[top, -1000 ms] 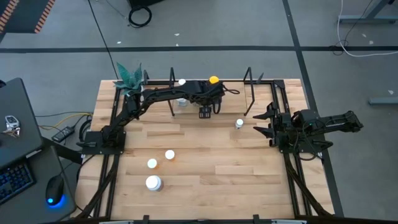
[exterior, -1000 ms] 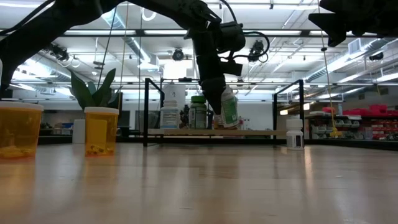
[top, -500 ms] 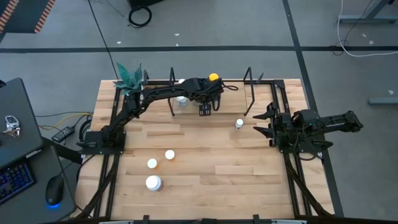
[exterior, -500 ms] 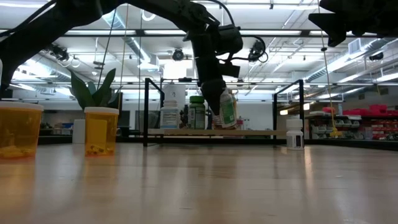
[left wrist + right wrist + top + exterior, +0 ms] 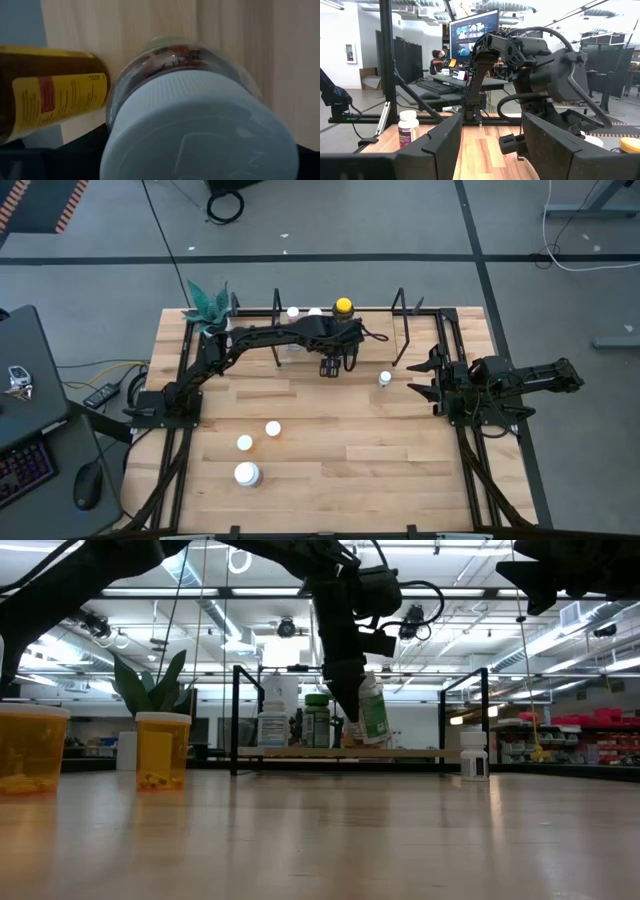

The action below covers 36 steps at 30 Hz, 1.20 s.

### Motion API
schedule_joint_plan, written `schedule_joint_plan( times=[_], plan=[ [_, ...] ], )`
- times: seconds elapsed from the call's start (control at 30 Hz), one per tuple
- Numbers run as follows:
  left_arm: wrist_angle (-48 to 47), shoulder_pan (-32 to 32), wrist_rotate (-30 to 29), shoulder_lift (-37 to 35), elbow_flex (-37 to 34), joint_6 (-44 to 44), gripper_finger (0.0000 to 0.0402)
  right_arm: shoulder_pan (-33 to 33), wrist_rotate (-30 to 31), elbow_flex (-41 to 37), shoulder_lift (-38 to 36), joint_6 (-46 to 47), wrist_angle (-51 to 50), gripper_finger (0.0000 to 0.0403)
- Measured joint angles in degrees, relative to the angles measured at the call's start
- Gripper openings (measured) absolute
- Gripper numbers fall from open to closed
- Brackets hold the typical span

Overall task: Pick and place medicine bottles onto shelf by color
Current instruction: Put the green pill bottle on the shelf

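My left gripper [image 5: 335,364] reaches over the shelf [image 5: 420,752] at the table's far edge and is shut on a white-capped bottle with a green label [image 5: 372,712]. On the shelf stand a yellow-capped bottle [image 5: 343,306], a green bottle [image 5: 318,720] and a white bottle with a blue label [image 5: 272,725]. A small white bottle [image 5: 385,378] stands on the table in front of the shelf's right end. Three white-capped bottles [image 5: 247,473] stand near the left front; two show orange bodies [image 5: 162,748]. My right gripper [image 5: 425,376] waits open at the table's right side. My left gripper comes from above, pointing down, with the fingers [image 5: 346,695] along the bottle's side near its capped end [image 5: 200,130]. The cap hides the fingers in the wrist view. The bottle hangs tilted, its bottom [image 5: 378,738] just above the shelf board.
A white pot with a teal plant [image 5: 208,302] stands at the far left corner. Black wire uprights [image 5: 236,720] frame the shelf's ends. Bare wood lies in the table's middle and near right. A desk with a keyboard and a mouse sits left of the table.
My left gripper, still shut on the bottle, has drawn back a little toward the near edge. That has uncovered a second white cap on the shelf. The bottle stays tilted and lifted.
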Motion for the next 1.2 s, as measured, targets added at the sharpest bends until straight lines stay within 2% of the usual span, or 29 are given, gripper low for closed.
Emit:
schedule_joint_plan(
  times=[0.5, 0.93, 1.2],
  plan=[
    [-2.7, 1.5, -0.4, 0.0, 0.2, 1.4, 0.0282, 0.0, 0.0, 0.0, 0.0, 0.0, 0.0, 0.0218],
    [-2.2, 1.5, -0.2, 0.0, 0.2, 0.9, 0.0318, 0.0, 0.0, 0.0, 0.0, 0.0, 0.0, 0.0217],
    [-0.9, 1.8, -0.1, 0.0, 0.2, -0.8, 0.0288, 0.0, 0.0, 0.0, 0.0, 0.0, 0.0, 0.0217]
  ],
)
